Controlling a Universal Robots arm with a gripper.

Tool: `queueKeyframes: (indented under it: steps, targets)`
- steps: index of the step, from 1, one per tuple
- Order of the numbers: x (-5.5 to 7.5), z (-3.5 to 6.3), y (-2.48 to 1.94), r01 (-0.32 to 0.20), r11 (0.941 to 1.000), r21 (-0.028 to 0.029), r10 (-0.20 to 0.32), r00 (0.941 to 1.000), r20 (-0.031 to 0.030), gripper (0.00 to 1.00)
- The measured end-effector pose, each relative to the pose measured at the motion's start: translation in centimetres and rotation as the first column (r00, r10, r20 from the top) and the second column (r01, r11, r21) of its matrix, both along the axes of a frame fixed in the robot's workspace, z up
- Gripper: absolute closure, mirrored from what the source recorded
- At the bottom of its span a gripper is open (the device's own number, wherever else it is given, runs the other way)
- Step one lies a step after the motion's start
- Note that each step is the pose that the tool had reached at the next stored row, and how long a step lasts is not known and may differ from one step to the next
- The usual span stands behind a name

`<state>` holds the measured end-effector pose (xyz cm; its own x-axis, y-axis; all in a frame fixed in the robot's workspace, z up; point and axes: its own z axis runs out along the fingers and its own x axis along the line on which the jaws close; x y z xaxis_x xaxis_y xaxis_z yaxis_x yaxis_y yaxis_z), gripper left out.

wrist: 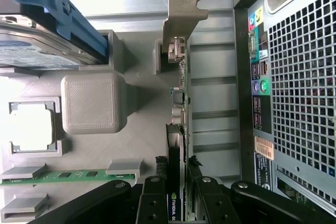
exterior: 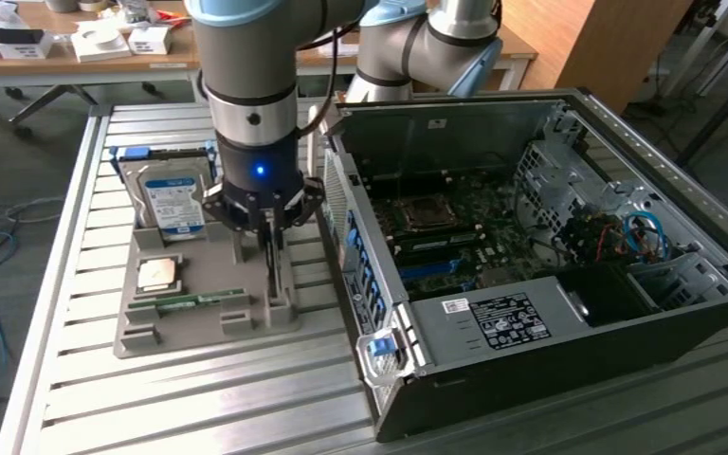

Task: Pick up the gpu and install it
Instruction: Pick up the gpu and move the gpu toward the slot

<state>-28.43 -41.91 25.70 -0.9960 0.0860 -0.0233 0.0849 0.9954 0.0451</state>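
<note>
The wrist view shows the gpu (wrist: pixel 182 103) standing on its long edge in a slot of the grey holder (wrist: pixel 142 145), along the holder's edge that faces the computer case (exterior: pixel 529 313). Its silvery bracket (wrist: pixel 181 19) sits against a small post at one end of the slot. The gripper (wrist: pixel 177 184) is lowered over the card. Its two fingers (wrist: pixel 155 203) are closed on the board, one on each side, at the part far from the bracket. The card is not yet lifted; it rests in the slot.

The holder lies on the bench (exterior: pixel 212 398), just beside the rear wall of the case. It carries also a hard drive (exterior: pixel 172 204), a processor (exterior: pixel 159 275) and a memory stick (exterior: pixel 193 300), all nearer to its other edge.

I judge several risks from here. Because the grip is away from the bracket, the bracket end may sink and the card may turn between the pads. The bracket may catch on its post and pull the holder up with it. The board is thin, so it may slip. The case is near, so a wide swing may strike its wall.
</note>
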Motion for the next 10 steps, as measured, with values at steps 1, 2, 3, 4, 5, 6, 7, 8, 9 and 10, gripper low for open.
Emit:
queueKeyframes:
  steps: [1,2,3,4,5,6,7,8,9,10]
  targets:
    - [0.0,0.16,0.0,0.0,1.0,0.0,0.0,1.0,0.0,0.74]
    - [0.0,0.33,0.0,0.0,1.0,0.0,0.0,1.0,0.0,0.74]
    - [0.0,0.51,0.0,0.0,1.0,0.0,0.0,1.0,0.0,0.74]
    - [0.0,0.68,0.0,0.0,1.0,0.0,0.0,1.0,0.0001,0.74]
    - [0.0,0.85,0.0,0.0,1.0,0.0,0.0,1.0,0.0001,0.74]
    - [0.0,1.03,0.0,0.0,1.0,0.0001,0.0,1.0,0.0,0.74]
    - [0.0,1.22,0.0,0.0,1.0,0.0,0.0,1.0,-0.0001,0.74]
    - [0.0,1.41,0.0,0.0,1.0,0.0,0.0,1.0,-0.0001,0.74]
    - [0.0,1.63,0.0,0.0,1.0,0.0,0.0,1.0,-0.0001,0.74]
    - [0.0,1.84,0.0,0.0,1.0,0.0,0.0,1.0,0.0,0.74]
